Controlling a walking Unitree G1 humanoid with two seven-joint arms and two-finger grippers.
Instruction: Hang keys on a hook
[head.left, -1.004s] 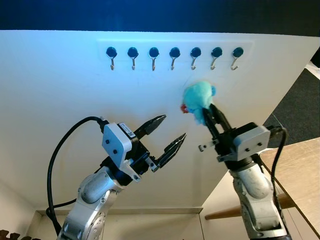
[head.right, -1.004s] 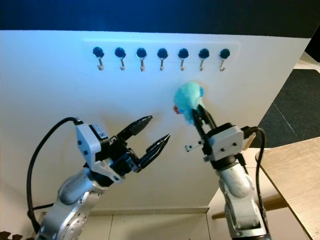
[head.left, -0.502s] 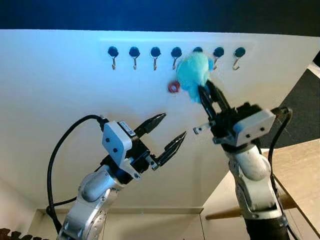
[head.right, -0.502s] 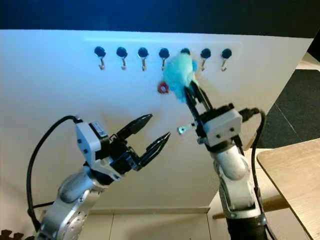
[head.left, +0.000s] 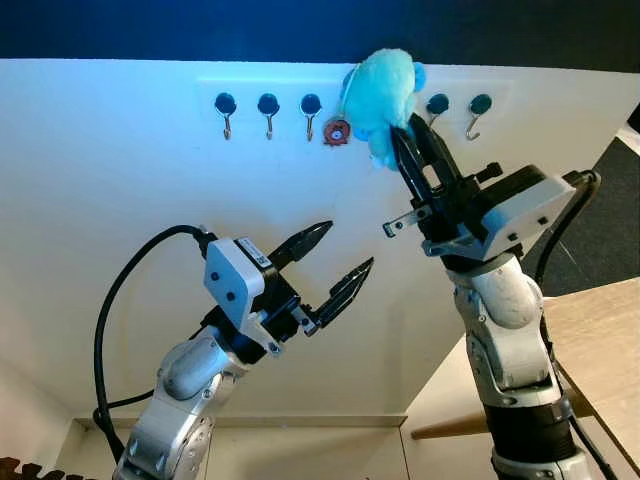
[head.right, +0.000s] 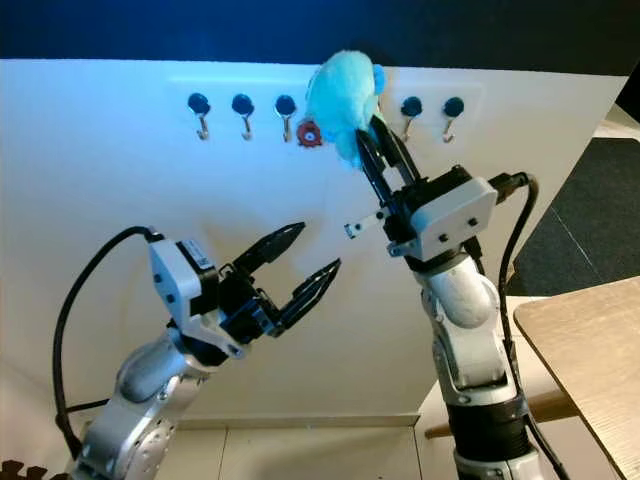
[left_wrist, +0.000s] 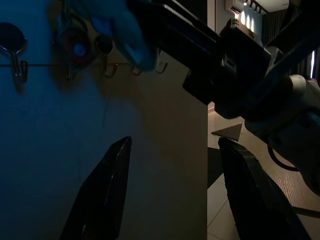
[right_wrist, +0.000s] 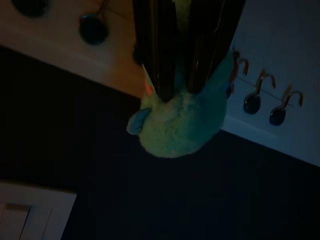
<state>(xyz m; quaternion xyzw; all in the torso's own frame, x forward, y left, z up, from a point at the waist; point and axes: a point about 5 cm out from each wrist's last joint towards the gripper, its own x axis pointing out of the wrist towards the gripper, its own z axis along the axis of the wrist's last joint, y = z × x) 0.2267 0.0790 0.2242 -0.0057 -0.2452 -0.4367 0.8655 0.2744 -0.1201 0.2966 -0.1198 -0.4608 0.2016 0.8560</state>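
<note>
Now right pincer (head.left: 405, 135) raised, clamping plush keychain (head.left: 383, 85).

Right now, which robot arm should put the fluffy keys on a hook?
The right. Its gripper already holds the keys up at the hooks. The left gripper is open, holds nothing and sits well below them.

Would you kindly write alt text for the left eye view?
The right claw holds a fluffy blue keychain up at a row of hooks on a white board. The left claw is open, lower down.
</note>
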